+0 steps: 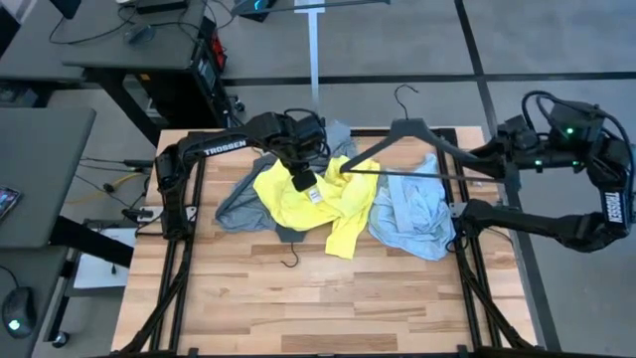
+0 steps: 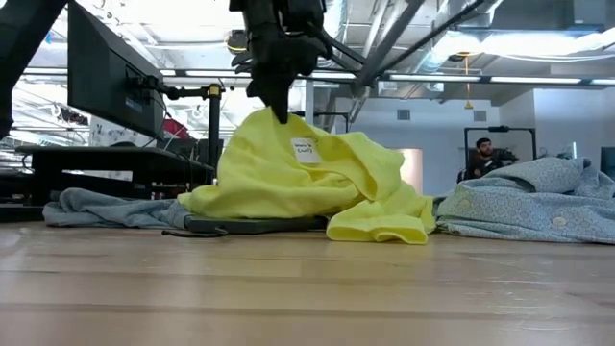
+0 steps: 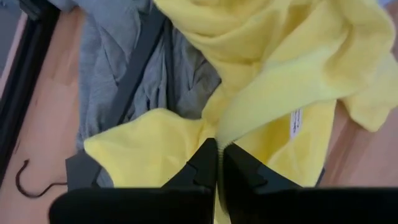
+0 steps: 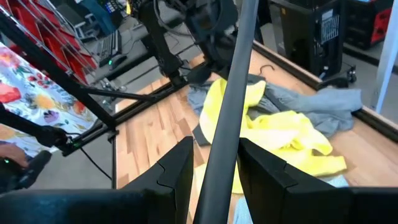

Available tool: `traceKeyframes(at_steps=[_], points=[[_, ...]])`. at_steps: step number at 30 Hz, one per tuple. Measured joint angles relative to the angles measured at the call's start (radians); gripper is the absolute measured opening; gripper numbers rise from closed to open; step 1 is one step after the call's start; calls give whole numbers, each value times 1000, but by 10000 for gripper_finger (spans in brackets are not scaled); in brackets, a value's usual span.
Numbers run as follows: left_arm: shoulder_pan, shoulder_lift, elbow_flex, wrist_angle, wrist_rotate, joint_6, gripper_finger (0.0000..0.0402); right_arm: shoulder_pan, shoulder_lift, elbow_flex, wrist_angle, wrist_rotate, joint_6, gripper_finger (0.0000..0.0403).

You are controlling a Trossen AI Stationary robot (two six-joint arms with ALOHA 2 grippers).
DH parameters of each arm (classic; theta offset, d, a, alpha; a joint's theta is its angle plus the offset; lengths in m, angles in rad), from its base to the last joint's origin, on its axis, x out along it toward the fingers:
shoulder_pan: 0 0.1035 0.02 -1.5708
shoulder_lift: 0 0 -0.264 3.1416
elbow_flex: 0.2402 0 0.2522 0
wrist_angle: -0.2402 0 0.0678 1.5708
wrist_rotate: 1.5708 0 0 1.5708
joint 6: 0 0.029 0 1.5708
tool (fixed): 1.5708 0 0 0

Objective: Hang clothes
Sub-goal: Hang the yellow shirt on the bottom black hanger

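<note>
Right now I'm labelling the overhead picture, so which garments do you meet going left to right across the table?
grey T-shirt → yellow T-shirt, pinched by the left gripper → light-blue shirt

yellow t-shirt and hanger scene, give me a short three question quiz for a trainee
1. True or false: the left gripper has its jaws shut on the bright neon-yellow fabric T-shirt.
2. Which thing does the right gripper hold? A) the pale light-blue collared button shirt B) the thin black triangular hanger C) the grey fabric T-shirt
3. Fill in: a second small black hanger hook lies on the ______ wooden table, near the yellow T-shirt.

Key: 1 true; 2 B; 3 bare.
</note>
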Motion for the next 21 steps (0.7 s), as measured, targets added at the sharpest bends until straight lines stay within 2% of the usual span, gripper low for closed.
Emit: traceKeyframes(at_steps=[9,13,21], points=[[3,0,0,41,43,19,0,1,15,-145,155,-3,-37,104],[25,-10,31,51,64,20,0,14,45,-188,194,-43,-56,104],[69,-13,127,41,69,19,0,92,87,-180,291,-41,-48,104]])
